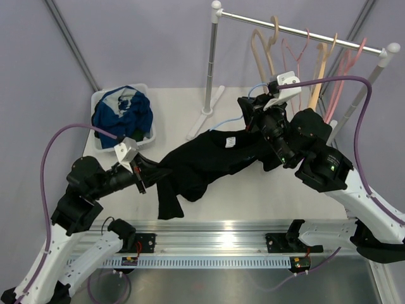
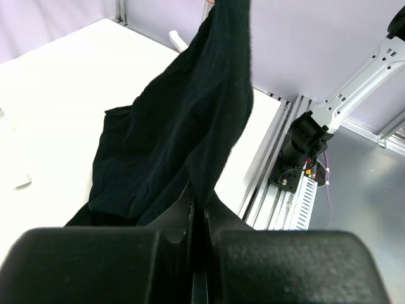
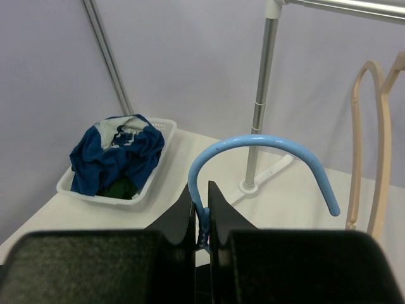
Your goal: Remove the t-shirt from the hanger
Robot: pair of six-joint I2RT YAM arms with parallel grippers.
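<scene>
T-shirt point(image 1: 209, 158) stretches from the left gripper point(image 1: 154, 174), which pinches its fabric, toward two o'clock, where the right gripper point(image 3: 202, 199) clamps the blue hanger point(image 3: 266, 149).

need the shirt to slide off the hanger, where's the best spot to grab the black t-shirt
Probably the loose lower end of the black t-shirt, from the left, opposite the blue hanger: the collar sits at the hanger, so pulling leftwards should slide it off.

T-shirt point(image 1: 209, 158) across mid-table; rack post point(image 1: 211, 69), basket point(image 1: 95, 99) behind; seemingly open tabletop point(image 1: 180, 107) between.
</scene>
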